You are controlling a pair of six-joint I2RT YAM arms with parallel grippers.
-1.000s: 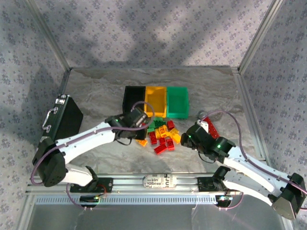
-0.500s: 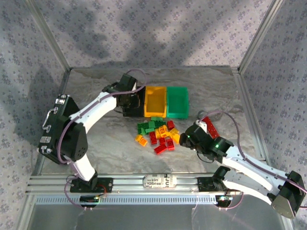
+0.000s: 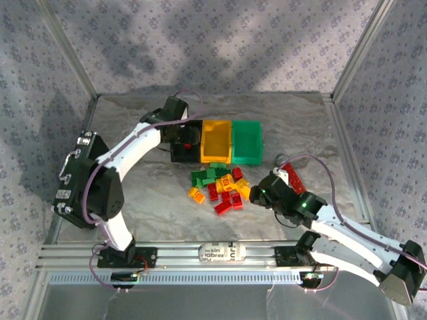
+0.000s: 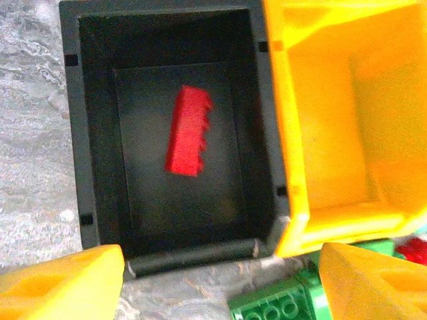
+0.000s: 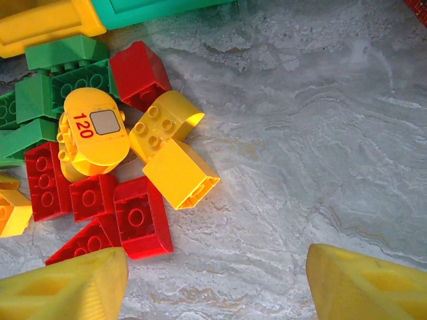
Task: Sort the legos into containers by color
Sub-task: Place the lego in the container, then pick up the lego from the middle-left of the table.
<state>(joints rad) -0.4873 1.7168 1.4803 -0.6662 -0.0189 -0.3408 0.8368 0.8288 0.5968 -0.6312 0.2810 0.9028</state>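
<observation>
Latched black case (image 3: 90,167) lies at the table's left edge. Next to it, the left gripper (image 4: 220,283) hangs over the black bin (image 4: 93,133), its yellow fingers (image 4: 60,283) spread wide with nothing between them. One red brick (image 4: 188,131), blurred, shows inside that bin. Against its right wall stands the yellow-orange bin (image 4: 283,100), with the green bin (image 3: 247,159) just beside that. In front of the bins, the other legos (image 3: 220,188) lie in a loose red, yellow and green heap on the marbled table (image 3: 153,213). At the heap's right edge the right gripper (image 5: 217,280) hovers low, jaws apart and empty, near a long red strip (image 3: 294,179).
</observation>
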